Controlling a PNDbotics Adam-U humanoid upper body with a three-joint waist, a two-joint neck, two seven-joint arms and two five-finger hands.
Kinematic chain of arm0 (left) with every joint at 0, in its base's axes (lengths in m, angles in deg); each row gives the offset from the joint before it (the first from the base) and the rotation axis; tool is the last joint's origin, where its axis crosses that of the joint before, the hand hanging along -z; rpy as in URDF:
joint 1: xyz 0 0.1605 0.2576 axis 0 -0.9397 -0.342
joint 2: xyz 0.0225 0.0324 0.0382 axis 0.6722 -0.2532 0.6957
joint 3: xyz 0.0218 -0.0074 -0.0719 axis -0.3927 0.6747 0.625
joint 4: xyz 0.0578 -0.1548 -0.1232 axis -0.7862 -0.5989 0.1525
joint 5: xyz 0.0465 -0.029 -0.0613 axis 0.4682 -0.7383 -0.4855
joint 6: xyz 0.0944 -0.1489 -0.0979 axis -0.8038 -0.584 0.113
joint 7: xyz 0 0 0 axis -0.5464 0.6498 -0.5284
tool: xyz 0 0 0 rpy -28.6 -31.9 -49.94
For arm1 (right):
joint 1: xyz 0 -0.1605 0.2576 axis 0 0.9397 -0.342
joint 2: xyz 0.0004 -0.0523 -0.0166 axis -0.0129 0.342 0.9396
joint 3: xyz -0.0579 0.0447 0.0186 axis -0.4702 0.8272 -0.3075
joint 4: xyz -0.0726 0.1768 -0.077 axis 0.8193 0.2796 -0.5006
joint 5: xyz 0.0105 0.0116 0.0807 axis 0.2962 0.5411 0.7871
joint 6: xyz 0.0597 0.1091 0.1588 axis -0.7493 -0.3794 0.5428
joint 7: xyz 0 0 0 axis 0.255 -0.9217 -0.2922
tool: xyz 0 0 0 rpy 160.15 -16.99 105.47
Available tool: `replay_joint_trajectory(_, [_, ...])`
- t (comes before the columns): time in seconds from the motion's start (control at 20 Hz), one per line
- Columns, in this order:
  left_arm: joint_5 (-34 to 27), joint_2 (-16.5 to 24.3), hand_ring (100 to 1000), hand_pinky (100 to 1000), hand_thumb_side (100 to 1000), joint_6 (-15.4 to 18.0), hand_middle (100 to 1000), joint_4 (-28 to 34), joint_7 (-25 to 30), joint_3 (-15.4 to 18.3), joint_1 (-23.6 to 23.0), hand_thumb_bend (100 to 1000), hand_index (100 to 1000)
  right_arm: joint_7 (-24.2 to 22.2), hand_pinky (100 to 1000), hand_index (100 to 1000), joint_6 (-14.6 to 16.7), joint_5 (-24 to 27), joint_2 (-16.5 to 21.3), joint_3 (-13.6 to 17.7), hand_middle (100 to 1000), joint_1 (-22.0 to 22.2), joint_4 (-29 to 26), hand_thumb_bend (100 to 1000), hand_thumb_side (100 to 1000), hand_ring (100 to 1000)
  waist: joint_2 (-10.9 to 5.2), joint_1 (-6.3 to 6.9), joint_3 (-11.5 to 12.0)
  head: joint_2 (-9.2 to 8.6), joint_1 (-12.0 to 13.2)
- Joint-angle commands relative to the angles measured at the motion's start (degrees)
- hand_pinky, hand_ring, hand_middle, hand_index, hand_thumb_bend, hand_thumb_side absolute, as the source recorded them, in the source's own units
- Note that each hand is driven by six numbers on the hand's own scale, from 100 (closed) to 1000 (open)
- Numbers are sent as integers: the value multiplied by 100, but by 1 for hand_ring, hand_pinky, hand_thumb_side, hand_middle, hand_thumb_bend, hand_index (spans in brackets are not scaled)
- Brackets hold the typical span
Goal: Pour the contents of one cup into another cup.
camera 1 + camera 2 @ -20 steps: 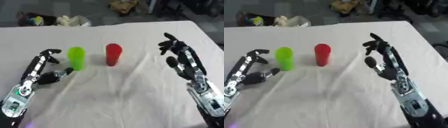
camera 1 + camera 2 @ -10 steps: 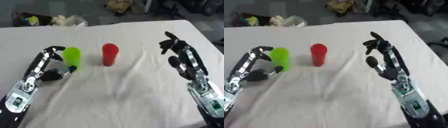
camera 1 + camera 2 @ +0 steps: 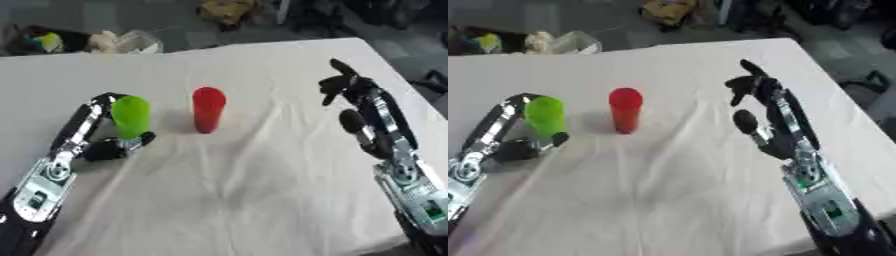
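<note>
White-clothed table (image 3: 262, 200) fills most of both views. R hand (image 3: 363, 112) is up over the table's right side, fingers spread & relaxed, holding nothing, well apart from both cups. L hand (image 3: 105, 132) sits at the green cup (image 3: 131, 116), fingers behind it, thumb at its base, still open round it. Red cup (image 3: 208, 109) upright just beside green one, mid-table.

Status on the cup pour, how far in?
Early. Nothing poured yet: the green cup and red cup both stand upright and apart on the white tablecloth. In hand: nothing yet; the left hand is still open round the green cup, not lifted. The right hand hovers open, well clear of the red cup. Left: grip, lift, tilt, pour.
</note>
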Motion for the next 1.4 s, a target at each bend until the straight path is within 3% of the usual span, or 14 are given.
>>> replay_joint_trajectory(0.05, [105,5,533,631,441,-68,709,34,-8,3,146,627,801,29,738,700,-4,54,57,29,432,-62,-152,730,852,1000,-85,-7,-38,-66,14])
replay_joint_trajectory(0.45, [229,-17,447,530,384,-260,623,-12,-70,6,139,530,782,28,730,700,-9,59,47,26,431,-52,-136,728,853,1000,-92,-20,-27,-60,19])
replay_joint_trajectory(0.65, [125,-47,419,482,337,-310,599,-65,-66,13,107,383,778,15,717,701,-7,63,39,24,431,-47,-118,726,853,1000,-102,-30,10,-49,10])
replay_joint_trajectory(0.75, [11,-75,405,467,313,-338,588,-89,-76,22,85,266,777,8,710,701,-5,64,39,25,431,-41,-110,726,853,1000,-110,-39,35,-41,3])
replay_joint_trajectory(0.8, [-55,-88,395,456,295,-349,578,-95,-93,29,73,166,775,6,708,701,-4,66,37,26,431,-37,-106,725,853,1000,-115,-43,45,-39,1])
replay_joint_trajectory(0.9, [-227,-106,384,444,278,-364,565,-82,-170,51,40,100,773,10,713,702,2,74,37,32,433,-31,-109,725,856,1000,-126,-49,60,-32,-4])
replay_joint_trajectory(1.15, [-674,-21,380,436,269,-460,557,258,-554,131,-119,100,771,49,713,703,0,98,63,65,435,-5,-131,723,859,1000,-182,-51,129,-7,-44])
replay_joint_trajectory(1.4, [-971,412,381,431,242,-535,553,1223,-818,153,-445,100,770,105,711,701,-31,81,116,126,431,71,-44,723,852,1000,-254,-7,297,28,-155])
